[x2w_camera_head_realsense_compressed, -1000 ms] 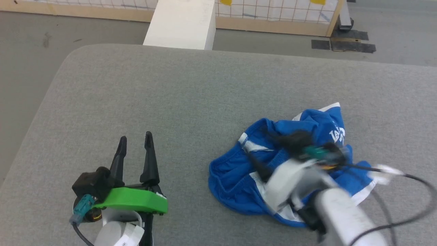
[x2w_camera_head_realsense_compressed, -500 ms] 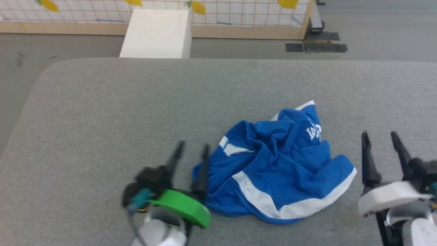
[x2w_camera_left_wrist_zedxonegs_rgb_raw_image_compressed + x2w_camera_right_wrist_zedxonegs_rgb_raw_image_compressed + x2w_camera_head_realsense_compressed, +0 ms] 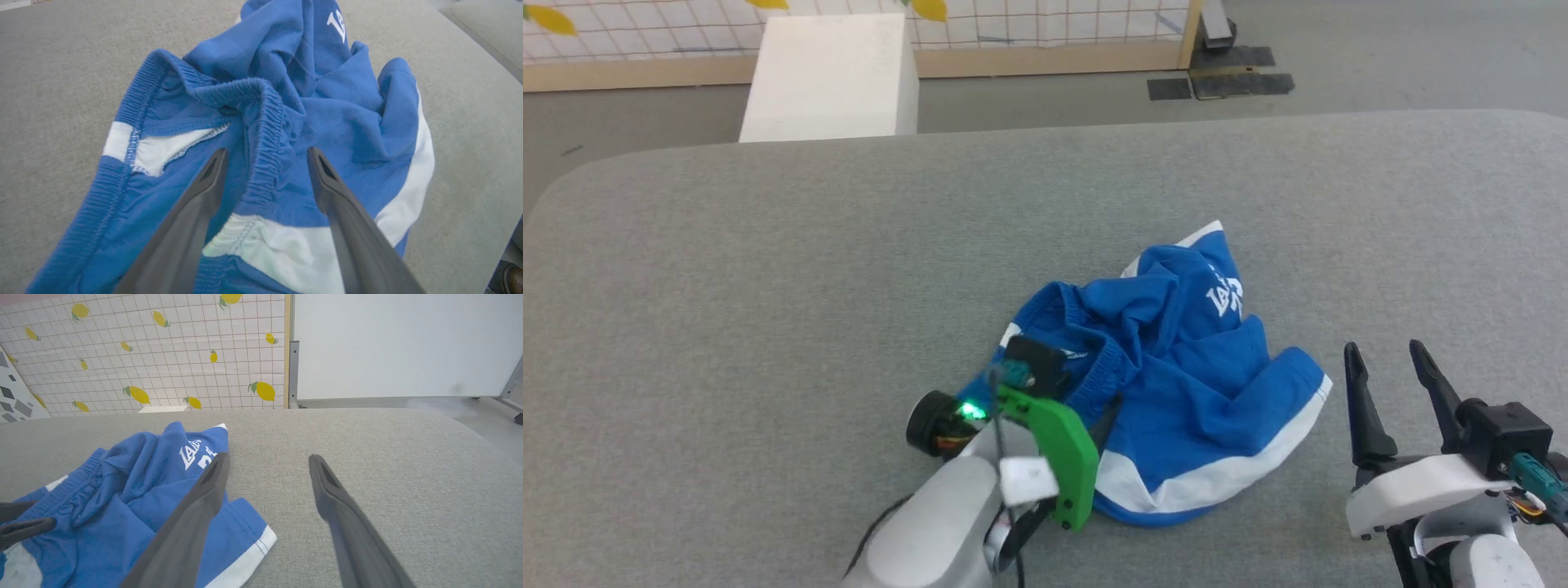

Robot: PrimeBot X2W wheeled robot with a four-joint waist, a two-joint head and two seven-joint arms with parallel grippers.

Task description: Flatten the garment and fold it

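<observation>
Garment [image 3: 1176, 359] crumpled on grey surface [image 3: 768, 269] — lemon-print wall [image 3: 163, 355] behind.

The blue shorts [image 3: 347, 102] are lying crumpled on the grey pad [image 3: 53, 61], short of its rounded edge. The left gripper [image 3: 266, 152] is pointing down at them, fingers [image 3: 192, 216] spread apart and straddling the gathered waistband [image 3: 265, 122].
</observation>
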